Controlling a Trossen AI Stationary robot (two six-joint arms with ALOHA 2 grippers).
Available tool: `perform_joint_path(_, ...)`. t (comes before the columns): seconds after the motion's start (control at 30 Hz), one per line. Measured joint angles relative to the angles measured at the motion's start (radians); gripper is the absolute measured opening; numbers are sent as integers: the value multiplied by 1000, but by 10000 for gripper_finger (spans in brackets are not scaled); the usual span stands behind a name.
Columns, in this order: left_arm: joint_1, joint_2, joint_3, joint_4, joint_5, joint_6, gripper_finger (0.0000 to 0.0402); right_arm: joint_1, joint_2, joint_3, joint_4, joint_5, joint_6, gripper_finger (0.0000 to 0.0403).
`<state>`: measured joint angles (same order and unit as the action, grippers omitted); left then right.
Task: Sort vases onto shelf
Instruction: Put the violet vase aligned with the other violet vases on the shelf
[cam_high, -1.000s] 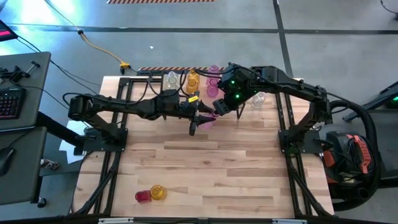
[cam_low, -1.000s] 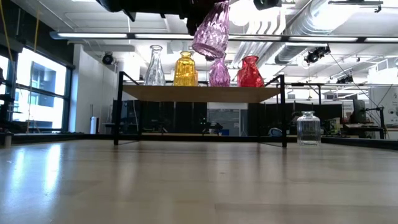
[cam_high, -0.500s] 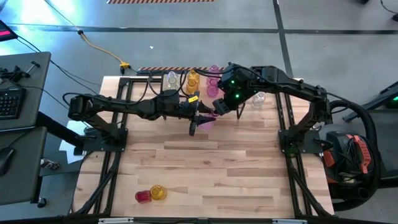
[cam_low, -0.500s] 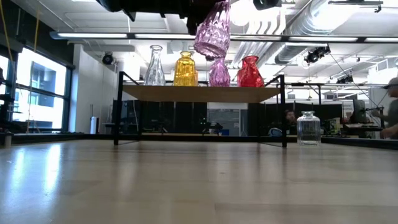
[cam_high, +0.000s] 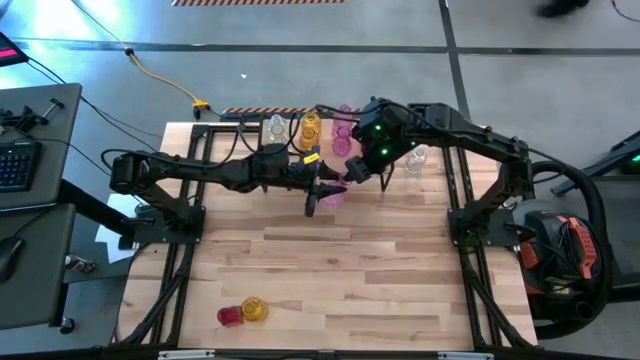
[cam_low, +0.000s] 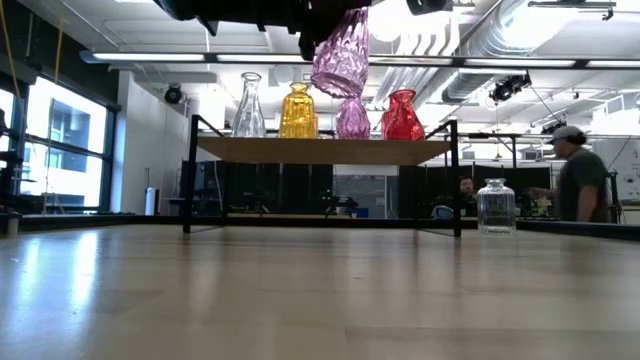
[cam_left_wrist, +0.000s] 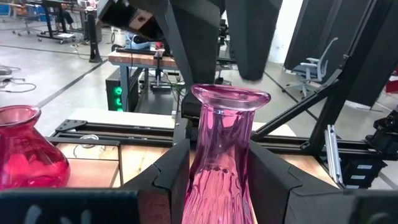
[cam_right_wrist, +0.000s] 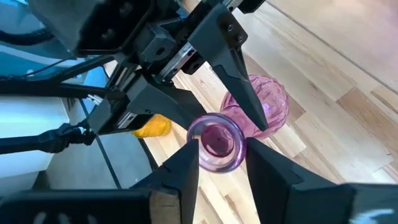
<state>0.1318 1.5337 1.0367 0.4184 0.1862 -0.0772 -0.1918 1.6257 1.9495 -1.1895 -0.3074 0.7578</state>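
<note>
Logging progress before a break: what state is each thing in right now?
Pink vase: aloft, gripped by left gripper.
Right gripper: at that vase's mouth.
Shelf: several vases upright on it.
Clear jar: upright on table, beside shelf.
Red vase, amber vase: on table, far from shelf.

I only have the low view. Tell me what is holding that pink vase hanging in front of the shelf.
Observer: The left gripper is clamped on the pink vase just below its neck.
Operator: Report where the right gripper is.
Observer: The right gripper is at the vase's mouth, with its fingers apart on either side of the rim and not gripping it.
Operator: List any vases I can't see.
Observer: A red vase and a yellow vase sit together on the table. They are at the end away from the shelf, on the left arm's side.
</note>
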Motion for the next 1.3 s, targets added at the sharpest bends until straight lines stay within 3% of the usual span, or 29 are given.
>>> perform_joint_path(0.2,0,0,0,1,-30,0,119,-43,-52,0,-1,-6,-7,114)
perform_joint_path(0.53,23,0,-1,91,-211,-52,119,-78,-146,0,-2,-7,-90,114)
perform_joint_path(0.77,7,0,-72,243,-259,-101,119,-78,-168,1,-4,10,-180,114)
perform_joint_path(0.97,-48,6,-133,402,-353,-32,119,-78,-169,1,-19,10,-253,114)
perform_joint_path(1.3,-60,171,-138,641,-468,-30,119,-78,-169,1,-34,10,-295,114)
